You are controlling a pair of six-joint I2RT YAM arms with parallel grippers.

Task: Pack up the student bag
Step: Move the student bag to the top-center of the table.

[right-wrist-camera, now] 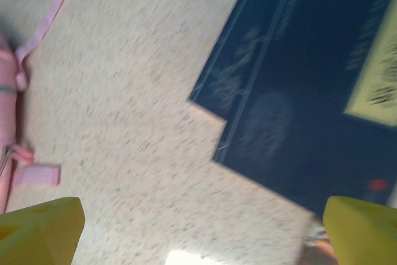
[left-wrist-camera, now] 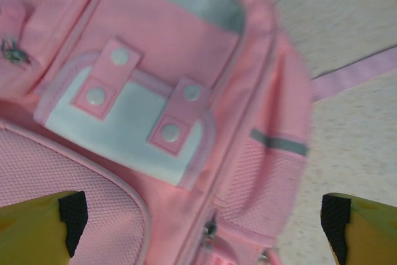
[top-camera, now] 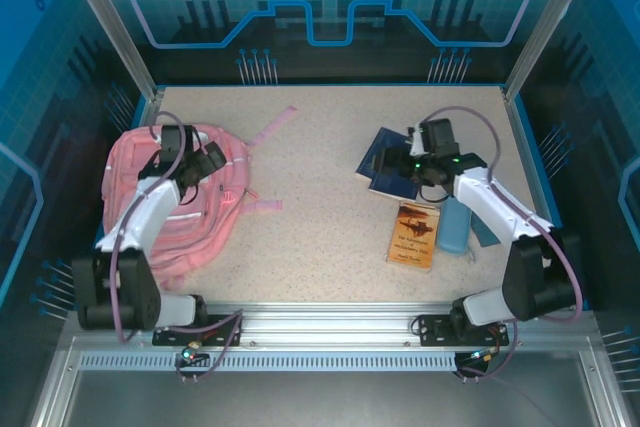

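Top external view showed the student bag [top-camera: 215,222] lying flat at the bench's [top-camera: 320,197] left side. The left gripper [top-camera: 205,160] hung wide above its front pocket, probably to open it. The right gripper [top-camera: 418,165], wide and empty, hovered over dark blue books [top-camera: 385,175]. Bare bench between them left carrying room.

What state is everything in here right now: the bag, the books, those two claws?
Bag: lying flat, front up, not gripped.
Blue books: closed, overlapping, lying flat.
Brown book: closed, lying flat, cover up.
Blue case: lying beside the brown book; open or shut, cannot tell.
Left gripper: open, empty, over the bag.
Right gripper: open, empty, over the blue books.
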